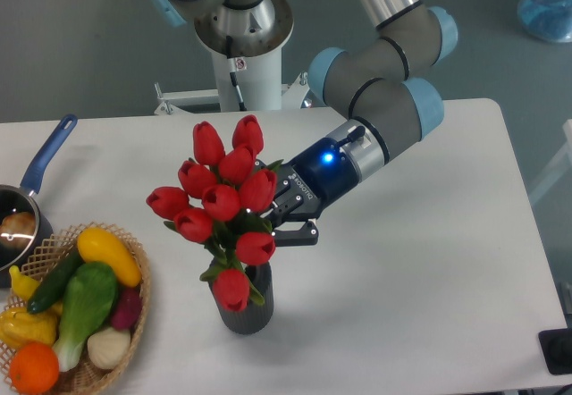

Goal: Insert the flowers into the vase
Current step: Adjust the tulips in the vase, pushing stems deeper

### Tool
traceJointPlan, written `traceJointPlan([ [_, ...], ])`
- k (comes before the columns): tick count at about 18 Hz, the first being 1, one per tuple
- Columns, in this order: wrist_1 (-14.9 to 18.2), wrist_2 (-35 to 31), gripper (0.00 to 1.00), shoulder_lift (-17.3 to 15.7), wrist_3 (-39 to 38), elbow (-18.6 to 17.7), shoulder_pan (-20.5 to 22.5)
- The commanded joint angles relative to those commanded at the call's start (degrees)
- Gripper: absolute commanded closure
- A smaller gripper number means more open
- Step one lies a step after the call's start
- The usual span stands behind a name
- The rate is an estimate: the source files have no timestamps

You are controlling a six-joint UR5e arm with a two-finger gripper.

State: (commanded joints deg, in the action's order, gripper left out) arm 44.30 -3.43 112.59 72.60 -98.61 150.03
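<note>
The flowers (221,200), a bunch of red tulip buds with green leaves, stand tilted slightly left with their stems reaching down into the mouth of the vase (248,309). The vase is a small dark grey ribbed cylinder near the table's front middle. One low bud hangs over its rim. My gripper (279,219) comes in from the right, just above the vase, and is shut on the stems behind the buds. Its lower finger (298,233) shows; the upper one is partly hidden by tulips.
A wicker basket (136,293) of vegetables sits at the front left. Behind it is a pot with a blue handle (46,155). The robot base (243,51) stands at the back. A blue object (547,4) is at the top right, a black item (559,350) at the lower right edge.
</note>
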Motion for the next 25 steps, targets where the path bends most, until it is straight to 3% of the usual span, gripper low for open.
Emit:
traceJointPlan([
  [25,-0.4,0.0,0.81,4.2,3.4,-1.1,0.4],
])
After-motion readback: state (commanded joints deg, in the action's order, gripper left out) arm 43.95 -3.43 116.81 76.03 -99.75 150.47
